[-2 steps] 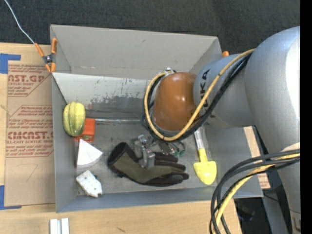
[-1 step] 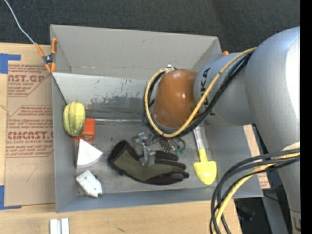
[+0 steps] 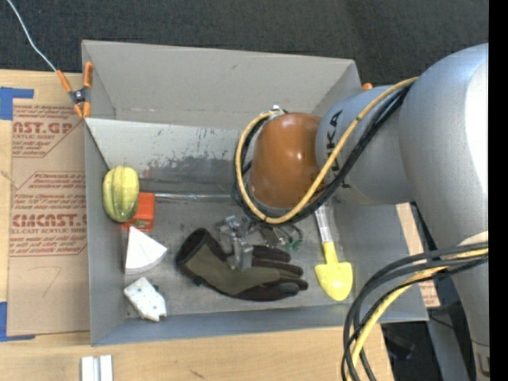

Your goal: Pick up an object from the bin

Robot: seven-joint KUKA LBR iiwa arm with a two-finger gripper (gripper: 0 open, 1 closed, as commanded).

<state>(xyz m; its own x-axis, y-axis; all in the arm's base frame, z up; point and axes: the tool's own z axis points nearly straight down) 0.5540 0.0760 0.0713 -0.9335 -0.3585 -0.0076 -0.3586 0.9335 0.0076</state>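
Currently the gripper [image 3: 240, 248] sits low over the near half of the bin [image 3: 206, 78], hanging below the arm's orange wrist cover [image 3: 282, 161], with yellow and black cables [image 3: 248, 145] looped round that cover. I cannot tell from this angle how far the gripper is open, nor whether it has hold of anything; the metal parts merge with what lies below. Directly beneath it is a dark olive-black glove [image 3: 238, 275], lying flat on the floor, its cuff toward view-left of the gripper and its finger ends toward view-right. The gripper's tip is over the middle of the glove, at or just above the fabric; I cannot confirm contact. Near the gripper on its view-right side lies a yellow scoop-like tool with a white handle [image 3: 333, 279], its yellow head toward the near wall and the handle running up under the arm. Well apart on the view-left side are four more things: a white wedge [image 3: 143, 250], a small speckled white piece [image 3: 145, 298] nearer the front corner, an orange block [image 3: 144, 210], and a yellow-green striped squash [image 3: 121, 192] touching that block, against the left wall.
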